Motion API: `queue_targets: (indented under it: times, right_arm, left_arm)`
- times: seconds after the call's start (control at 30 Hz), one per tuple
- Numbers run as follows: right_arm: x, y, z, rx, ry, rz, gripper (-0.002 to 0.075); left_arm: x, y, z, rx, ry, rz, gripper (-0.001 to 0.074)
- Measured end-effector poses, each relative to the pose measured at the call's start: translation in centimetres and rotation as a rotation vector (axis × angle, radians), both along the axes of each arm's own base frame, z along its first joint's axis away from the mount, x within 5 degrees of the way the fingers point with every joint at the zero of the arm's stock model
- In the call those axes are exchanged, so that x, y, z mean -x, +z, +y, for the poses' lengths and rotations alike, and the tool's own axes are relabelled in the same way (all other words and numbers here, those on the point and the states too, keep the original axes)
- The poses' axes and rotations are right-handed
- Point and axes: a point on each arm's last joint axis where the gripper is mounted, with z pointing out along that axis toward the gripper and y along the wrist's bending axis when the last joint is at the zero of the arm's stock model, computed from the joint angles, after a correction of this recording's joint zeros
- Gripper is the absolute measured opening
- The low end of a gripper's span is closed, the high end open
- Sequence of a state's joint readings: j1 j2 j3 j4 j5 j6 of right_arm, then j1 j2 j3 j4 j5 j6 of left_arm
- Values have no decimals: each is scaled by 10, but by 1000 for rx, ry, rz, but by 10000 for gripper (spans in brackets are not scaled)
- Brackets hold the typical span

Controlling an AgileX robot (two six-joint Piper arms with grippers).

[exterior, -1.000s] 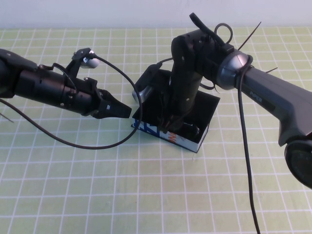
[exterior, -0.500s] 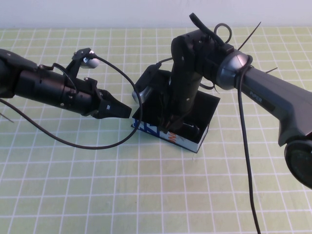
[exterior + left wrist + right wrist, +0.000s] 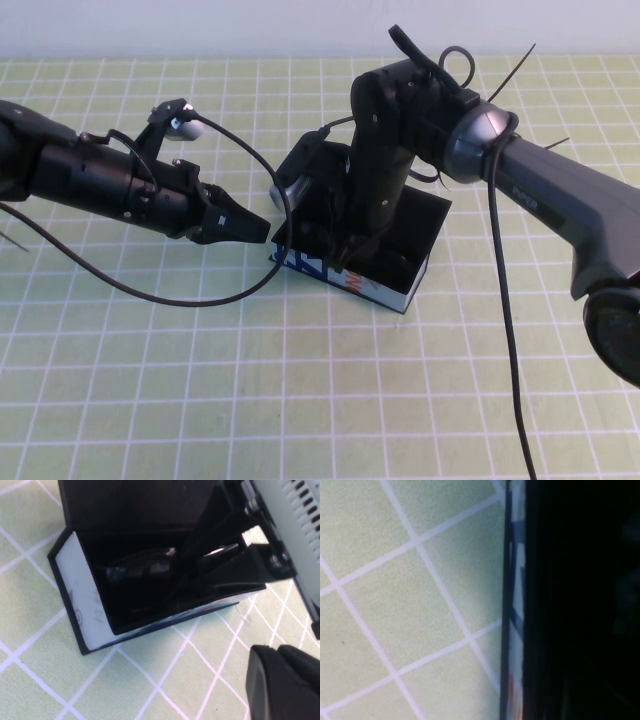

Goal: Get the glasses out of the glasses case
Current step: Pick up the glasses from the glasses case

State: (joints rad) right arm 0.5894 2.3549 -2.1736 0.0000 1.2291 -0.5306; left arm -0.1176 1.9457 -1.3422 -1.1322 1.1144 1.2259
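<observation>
Glasses [image 3: 150, 570] lie inside the open glasses case [image 3: 385, 290] at the middle of the table, dark and glossy against its matte black walls. The right gripper [image 3: 350, 255] reaches down into the case; whether its fingers already pinch the frame I cannot tell. The left gripper [image 3: 240, 225] hovers just beside the case with fingers pressed together, holding nothing. Risk, in my judgement: the smooth plastic frame may slip, or the light box-shaped case with its white printed side may lift together with the glasses, because nothing holds it down.
</observation>
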Motion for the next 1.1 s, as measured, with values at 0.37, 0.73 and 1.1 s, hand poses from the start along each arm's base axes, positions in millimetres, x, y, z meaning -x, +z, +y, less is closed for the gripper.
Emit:
queue_targets:
  times: [0.37, 0.73, 1.1]
  right_arm:
    - [0, 0, 0, 5, 1, -5, 62]
    - [7, 39, -4, -48, -18, -62, 62]
    - [23, 96, -18, -163, -199, -88, 62]
  left_arm:
    - [0, 0, 0, 1, -2, 1, -4]
    - [1, 1, -1, 9, -14, 8, -4]
    - [4, 2, -1, 22, -35, 22, -4]
